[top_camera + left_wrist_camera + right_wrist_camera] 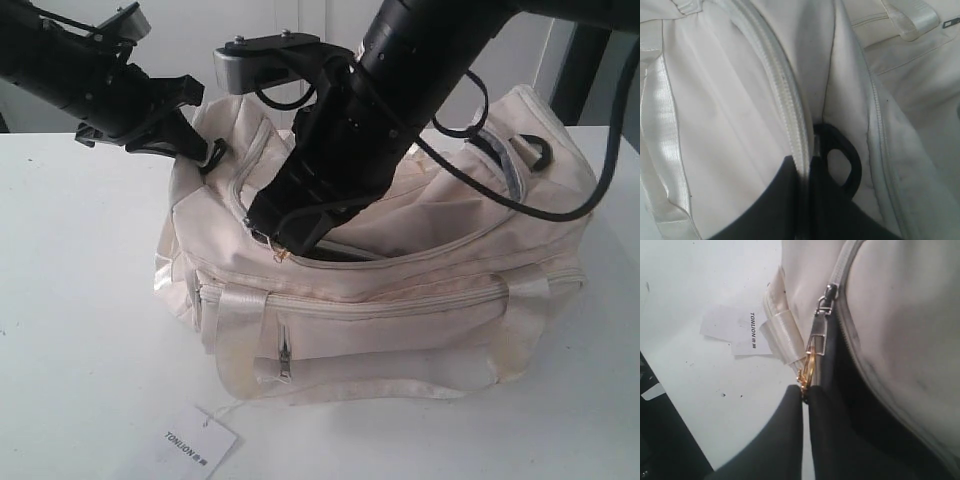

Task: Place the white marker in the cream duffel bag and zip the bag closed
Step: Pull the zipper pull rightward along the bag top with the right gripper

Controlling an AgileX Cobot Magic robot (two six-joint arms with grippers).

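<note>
Black arms (420, 50), screwed grey bracket (262, 55), looping black cables (545, 215).

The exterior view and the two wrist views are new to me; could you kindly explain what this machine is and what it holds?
This is a robot with two black arms, each ending in a gripper. The exterior view shows the whole scene; each wrist view comes from a camera on one arm. On the white table lies a cream duffel bag with a paper tag beside it. The left gripper pinches the bag's fabric beside a black D-ring. The right gripper is shut on the gold chain pull of the top zipper, which is partly open. The white marker is not visible.
</note>
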